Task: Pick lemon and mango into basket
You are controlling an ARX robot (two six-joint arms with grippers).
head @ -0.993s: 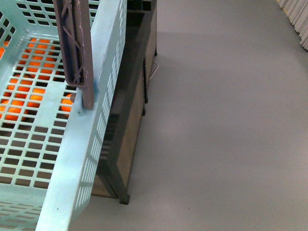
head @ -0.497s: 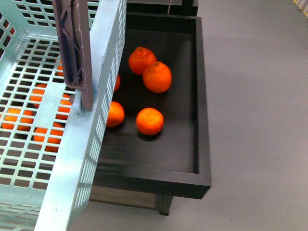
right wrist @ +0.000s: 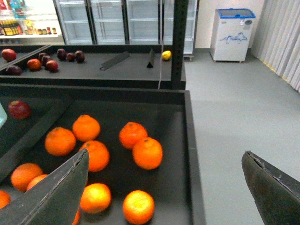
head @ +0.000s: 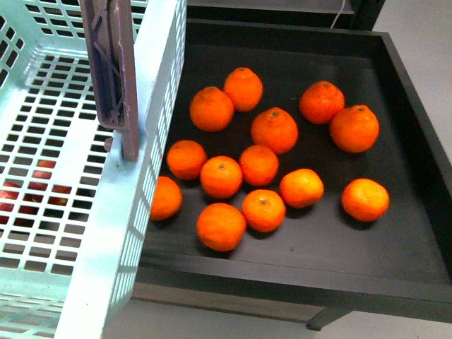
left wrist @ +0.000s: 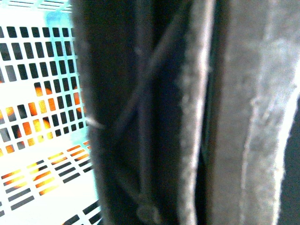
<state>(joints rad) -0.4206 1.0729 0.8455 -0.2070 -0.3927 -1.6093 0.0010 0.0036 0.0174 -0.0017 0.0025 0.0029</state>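
Front view: the basket [head: 152,176] fills the left of the frame, its brown handle [head: 116,78] upright against the near wall and running out at the top edge. Red fruit [head: 42,191] shows through the slotted bottom at lower left. Just right of the basket, a black counter [head: 332,236] carries thirteen tangerines [head: 274,130], spread from near the basket wall toward its right side. Left wrist view: the handle lies close against the lens, with bright basket slots at the left edge; whether the left claw is apart or together cannot be told. Right wrist view: the right claw [right wrist: 164,199] stands wide apart, holding nothing, over the tangerine counter. The lemon [right wrist: 166,55] appears small and bright yellow on a farther counter at upper centre, beside a dark post [right wrist: 178,42]. Dark red fruits [right wrist: 47,63] lie at that counter's upper left. The mango cannot be identified.
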